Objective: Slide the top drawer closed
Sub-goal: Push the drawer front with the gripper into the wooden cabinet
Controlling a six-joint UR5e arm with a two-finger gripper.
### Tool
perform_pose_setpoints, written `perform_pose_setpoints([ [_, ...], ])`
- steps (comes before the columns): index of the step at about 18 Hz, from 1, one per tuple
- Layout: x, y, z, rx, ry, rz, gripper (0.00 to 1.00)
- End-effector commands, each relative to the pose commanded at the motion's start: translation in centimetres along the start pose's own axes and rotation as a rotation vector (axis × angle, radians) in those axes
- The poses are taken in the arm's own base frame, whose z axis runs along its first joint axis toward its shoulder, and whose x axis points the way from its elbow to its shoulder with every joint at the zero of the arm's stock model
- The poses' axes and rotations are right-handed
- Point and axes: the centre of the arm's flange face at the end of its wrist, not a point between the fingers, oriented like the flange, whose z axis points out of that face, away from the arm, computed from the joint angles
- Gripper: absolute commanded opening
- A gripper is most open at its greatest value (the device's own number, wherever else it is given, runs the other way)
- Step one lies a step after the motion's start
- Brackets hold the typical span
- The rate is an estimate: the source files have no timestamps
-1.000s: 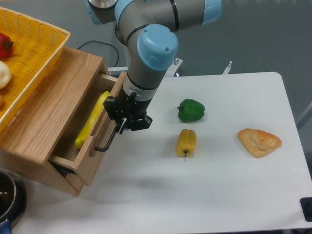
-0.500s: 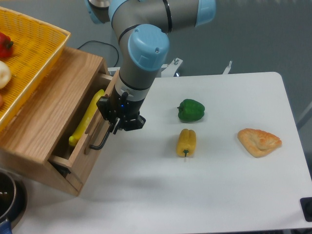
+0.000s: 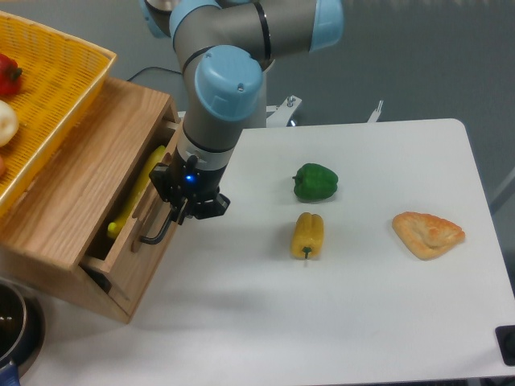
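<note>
The top drawer (image 3: 143, 256) of light wood stands partly open from the cabinet at the left, with a long yellow object (image 3: 133, 197) lying inside. Its thin black bar handle (image 3: 155, 234) runs along the front panel. My gripper (image 3: 187, 207) points down right at the handle's upper end, against the drawer front. Its fingers are hidden under its own black body, so how the jaws stand does not show.
A yellow woven basket (image 3: 56, 72) with produce sits on top of the wooden cabinet (image 3: 72, 185). On the white table lie a green pepper (image 3: 315, 181), a yellow pepper (image 3: 307, 234) and a pastry (image 3: 428, 233). A dark pot (image 3: 14, 326) is at the bottom left.
My gripper has moved left and slightly down with the drawer front. The drawer has slid further into the cabinet, and less of the yellow object shows.
</note>
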Motion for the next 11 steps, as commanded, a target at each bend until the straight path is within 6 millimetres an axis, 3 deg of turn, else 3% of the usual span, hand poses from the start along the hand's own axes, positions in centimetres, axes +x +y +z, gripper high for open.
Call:
perform_pose_setpoints([
  [11,1.8,-1.1,0.0,0.024,-0.014,-0.007,0.16],
])
